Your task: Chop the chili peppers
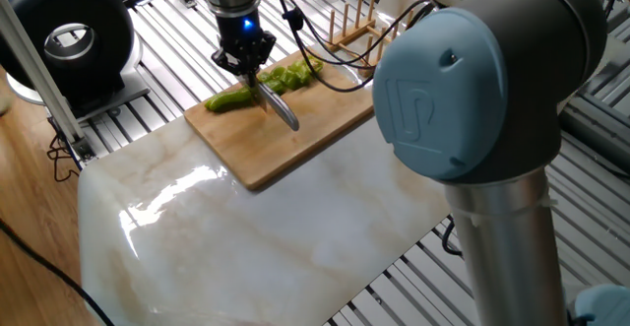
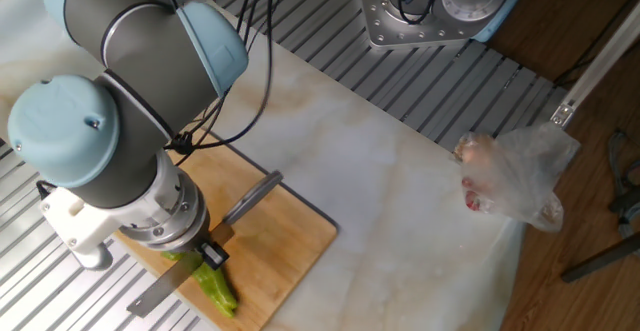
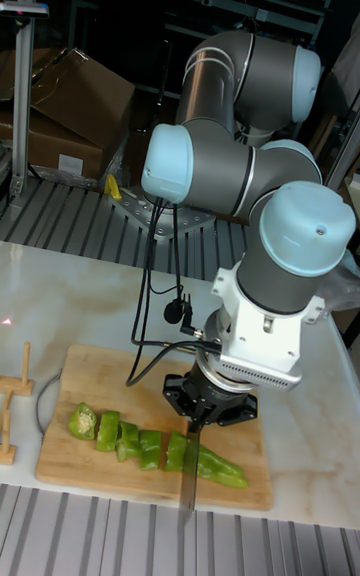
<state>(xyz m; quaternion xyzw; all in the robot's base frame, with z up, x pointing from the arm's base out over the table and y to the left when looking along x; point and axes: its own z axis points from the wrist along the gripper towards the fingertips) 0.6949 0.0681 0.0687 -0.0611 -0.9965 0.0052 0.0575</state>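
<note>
The chili pepper lies on a wooden cutting board (image 1: 295, 139). Several green slices (image 1: 287, 76) sit in a row (image 3: 125, 439), and a longer uncut tapered end (image 1: 228, 100) (image 3: 222, 469) (image 2: 216, 289) lies beside them. My gripper (image 1: 250, 65) (image 3: 196, 418) (image 2: 204, 256) stands over the gap between slices and uncut end, shut on a knife. The knife's metal handle (image 1: 281, 114) (image 2: 252, 196) sticks out over the board. Its blade (image 3: 190, 481) (image 2: 158, 291) crosses the pepper and reaches past the board's edge.
The board rests on a marble slab (image 1: 246, 237) over slatted aluminium. A wooden peg rack (image 1: 356, 26) stands behind the board, and a black round device (image 1: 69, 40) sits far left. A plastic bag (image 2: 512, 176) lies at the slab's edge. My own arm (image 1: 492, 119) looms close.
</note>
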